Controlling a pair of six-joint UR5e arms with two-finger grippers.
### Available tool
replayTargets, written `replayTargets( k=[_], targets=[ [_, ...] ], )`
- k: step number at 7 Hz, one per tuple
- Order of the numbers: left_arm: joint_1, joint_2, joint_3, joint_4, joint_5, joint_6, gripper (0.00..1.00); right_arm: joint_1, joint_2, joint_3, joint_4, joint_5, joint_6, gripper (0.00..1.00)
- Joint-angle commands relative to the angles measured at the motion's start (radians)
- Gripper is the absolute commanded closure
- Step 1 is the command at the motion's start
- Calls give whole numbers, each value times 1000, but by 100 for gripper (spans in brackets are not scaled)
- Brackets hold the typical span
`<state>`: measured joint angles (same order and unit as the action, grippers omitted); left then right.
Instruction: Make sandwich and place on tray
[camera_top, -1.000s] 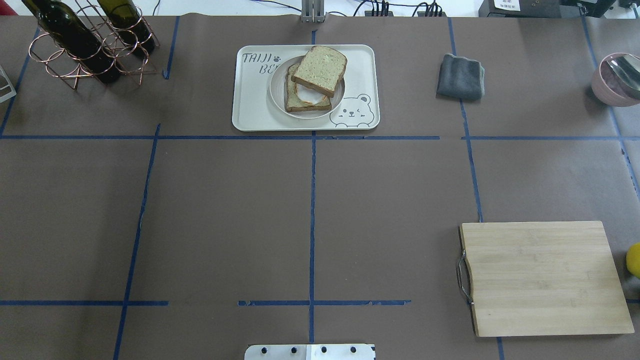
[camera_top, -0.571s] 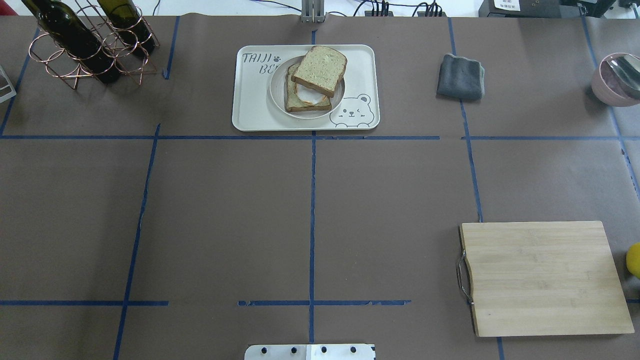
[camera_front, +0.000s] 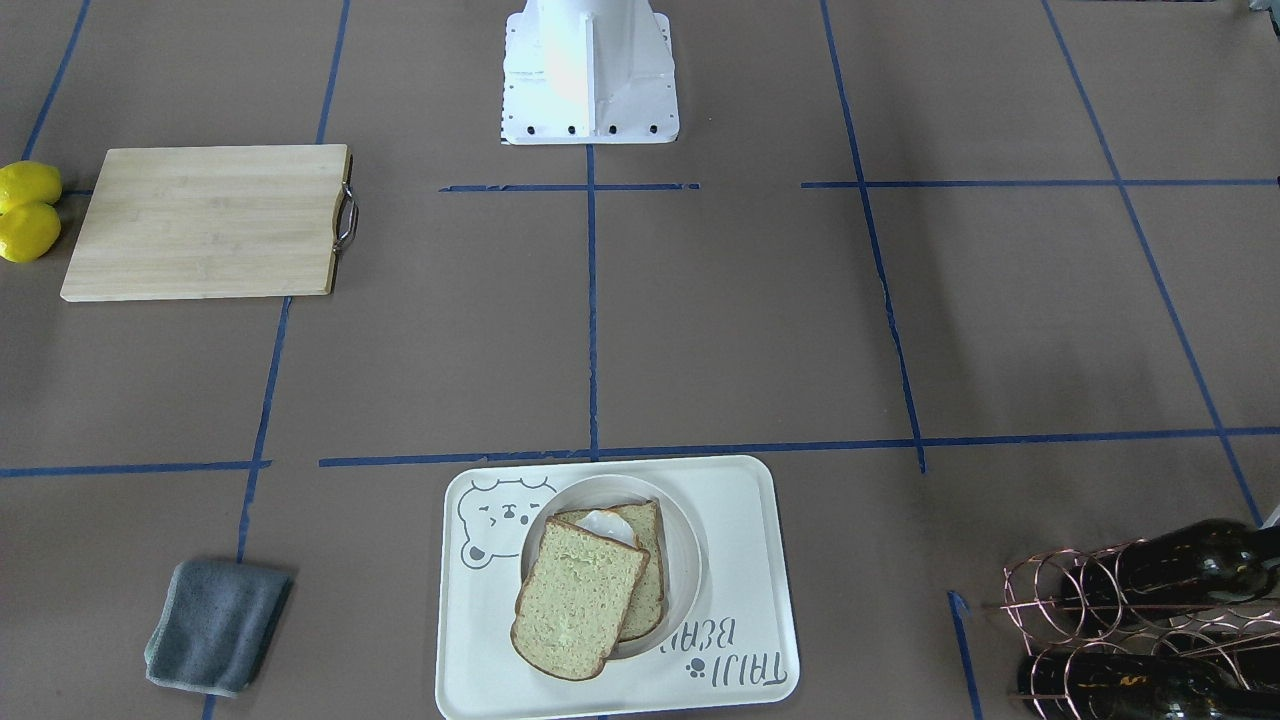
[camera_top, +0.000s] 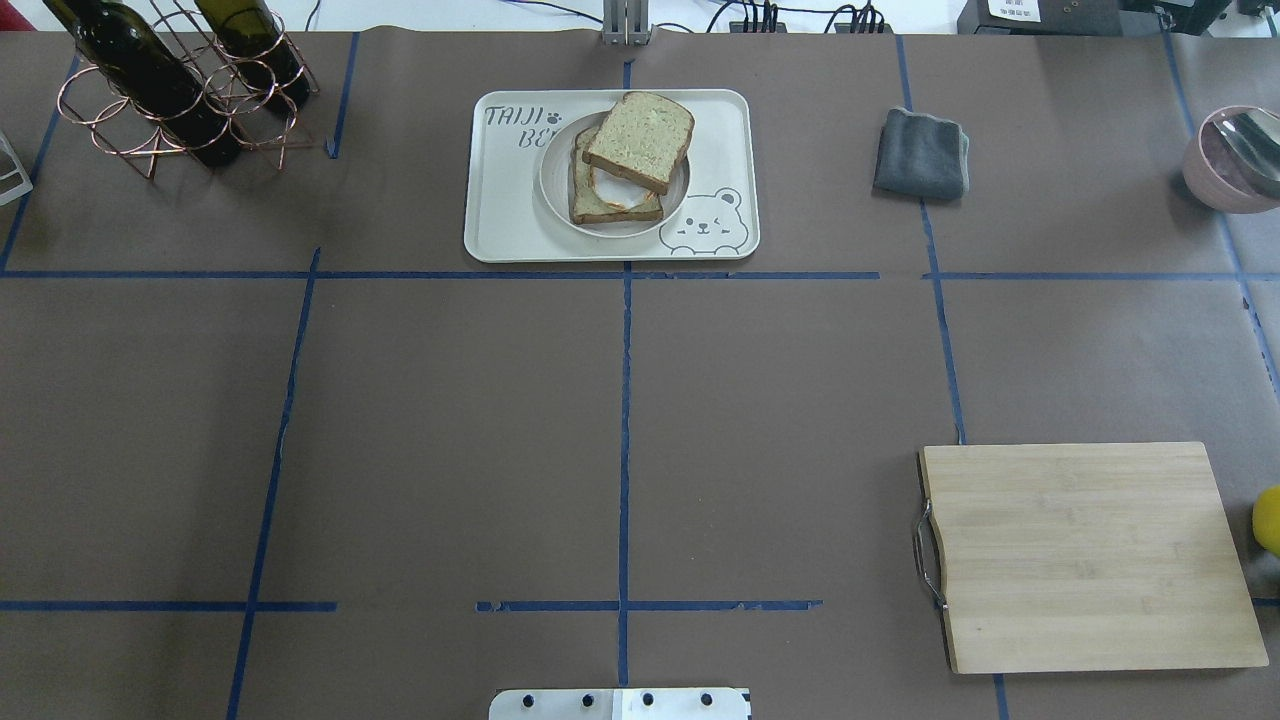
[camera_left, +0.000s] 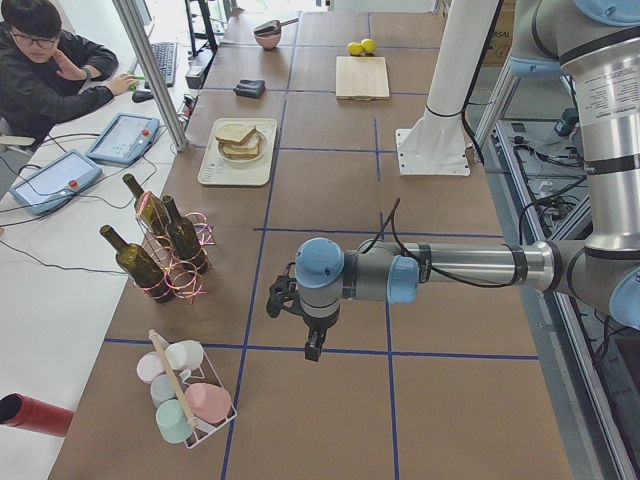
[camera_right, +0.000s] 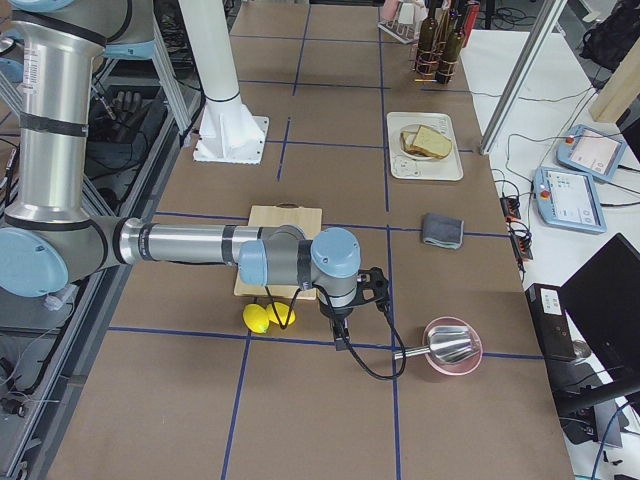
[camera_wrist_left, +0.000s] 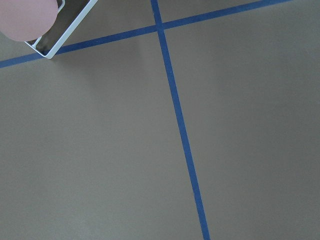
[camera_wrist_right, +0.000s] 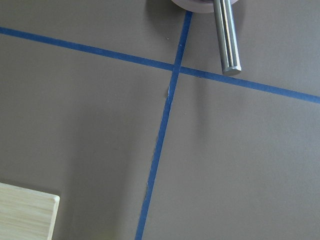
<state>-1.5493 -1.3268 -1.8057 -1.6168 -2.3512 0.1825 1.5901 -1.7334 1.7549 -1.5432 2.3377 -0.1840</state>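
Brown papered table (camera_top: 450, 400) bears the cream rectangular bear-print tray (camera_top: 500, 225). On it, on a white round plate (camera_top: 549, 185), lies the two-slice egg sandwich (camera_top: 640, 135), well apart from the left gripper (camera_left: 313, 346) and the right gripper (camera_right: 341, 335). Whether their fingers are open or closed cannot be told.

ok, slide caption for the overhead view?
Sandwich on a plate on the tray; cutting board near right; no arms in frame.

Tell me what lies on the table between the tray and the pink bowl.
A folded grey cloth, nearer the tray than the pink bowl; the overhead view shows it.
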Motion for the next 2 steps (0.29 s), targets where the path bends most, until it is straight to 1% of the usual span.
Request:
replayTargets(
  k=[1,2],
  targets=[
    [0,0,2,0,1,0,0,1,0,0,0,0,1,0],
    [0,0,0,0,1,0,0,1,0,0,0,0,1,0]
  ],
)
